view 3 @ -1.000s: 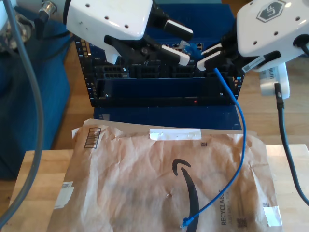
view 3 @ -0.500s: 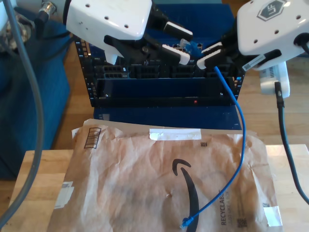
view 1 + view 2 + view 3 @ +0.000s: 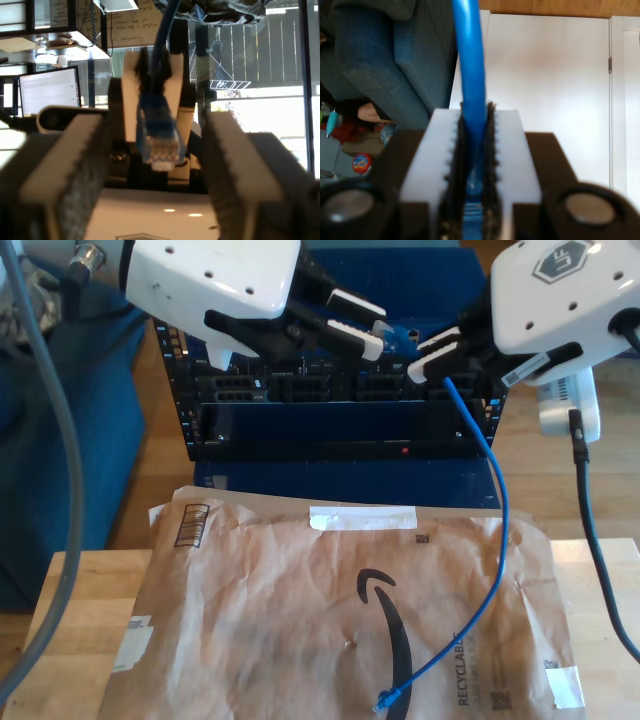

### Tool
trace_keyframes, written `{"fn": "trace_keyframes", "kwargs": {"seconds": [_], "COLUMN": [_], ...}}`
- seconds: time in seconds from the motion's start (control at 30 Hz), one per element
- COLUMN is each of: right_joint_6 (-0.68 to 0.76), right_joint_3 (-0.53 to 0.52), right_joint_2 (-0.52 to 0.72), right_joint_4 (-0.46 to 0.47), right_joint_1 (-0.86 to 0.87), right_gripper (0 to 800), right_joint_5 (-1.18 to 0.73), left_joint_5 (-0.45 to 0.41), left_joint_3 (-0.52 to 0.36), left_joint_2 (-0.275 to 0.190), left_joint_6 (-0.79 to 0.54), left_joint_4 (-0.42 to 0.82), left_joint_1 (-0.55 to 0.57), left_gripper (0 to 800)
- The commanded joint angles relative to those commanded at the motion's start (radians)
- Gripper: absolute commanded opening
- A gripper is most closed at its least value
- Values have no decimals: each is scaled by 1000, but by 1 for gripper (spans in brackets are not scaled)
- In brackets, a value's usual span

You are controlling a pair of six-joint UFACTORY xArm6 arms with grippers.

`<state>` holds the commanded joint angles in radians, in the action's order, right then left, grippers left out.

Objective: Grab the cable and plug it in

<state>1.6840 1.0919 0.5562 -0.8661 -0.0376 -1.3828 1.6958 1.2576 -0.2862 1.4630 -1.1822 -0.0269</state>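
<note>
On wooden table (image 3: 80, 590), brown mailer (image 3: 350, 610); second gripper (image 3: 475, 165) clamps cable (image 3: 497, 540), first gripper (image 3: 155, 165) spread.

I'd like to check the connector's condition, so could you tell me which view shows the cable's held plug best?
The first wrist view: the plug faces the camera, contacts visible. The second wrist view shows cable pinched between fingers. The exterior view shows that plug tiny.

Wood floor (image 3: 165, 470), blue couch (image 3: 60, 440) at ext. view's left, sunlit windows (image 3: 250, 60).

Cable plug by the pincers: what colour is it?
Translucent blue, like the cable itself; the plug shows best in the first wrist view.
</note>
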Motion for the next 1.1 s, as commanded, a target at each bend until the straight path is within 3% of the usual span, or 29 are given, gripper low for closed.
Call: {"fn": "trace_keyframes", "kwargs": {"seconds": [1.1], "right_joint_6": [2], "right_joint_3": [9], "right_joint_2": [-5], "right_joint_4": [-2], "right_joint_1": [-6], "right_gripper": [16], "right_joint_5": [3], "left_joint_5": [11], "left_joint_3": [-5], "left_joint_2": [3], "left_joint_6": [-8], "left_joint_4": [-28], "left_joint_1": [0], "left_gripper": [225]}}
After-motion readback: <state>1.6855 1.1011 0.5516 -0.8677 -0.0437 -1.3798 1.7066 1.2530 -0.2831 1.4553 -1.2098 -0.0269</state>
